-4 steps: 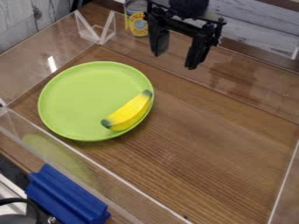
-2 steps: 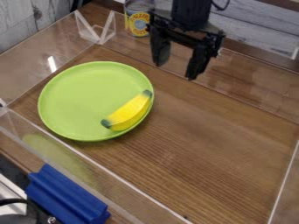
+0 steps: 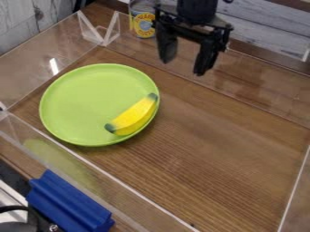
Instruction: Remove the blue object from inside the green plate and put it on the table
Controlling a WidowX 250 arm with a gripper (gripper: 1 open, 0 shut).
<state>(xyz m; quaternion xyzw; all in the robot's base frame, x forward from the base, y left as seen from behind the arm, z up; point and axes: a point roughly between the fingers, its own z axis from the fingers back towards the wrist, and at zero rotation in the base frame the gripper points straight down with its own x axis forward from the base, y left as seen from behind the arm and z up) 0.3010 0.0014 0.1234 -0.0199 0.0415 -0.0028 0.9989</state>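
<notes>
There is a small curved yellow piece with a dark greenish tip, lying against the right inner rim of the green plate (image 3: 85, 100). The lime-green plate rests on the brown wood-grain table (image 3: 218, 145) at the left. My gripper (image 3: 187, 59) hangs above the far part of the table, up and to the right of the plate, well apart from it. Its two black fingers (image 3: 205, 57) point down and stand open with nothing between them.
Clear acrylic walls (image 3: 103, 27) border the table on all sides. A large blue ridged block (image 3: 67, 207) lies outside the near wall at the bottom left. A yellow-labelled container (image 3: 143, 24) stands behind the gripper at the back.
The gripper dipped slightly lower and then rose back a little, staying open above the far part of the table. The yellow piece and plate have not moved.
</notes>
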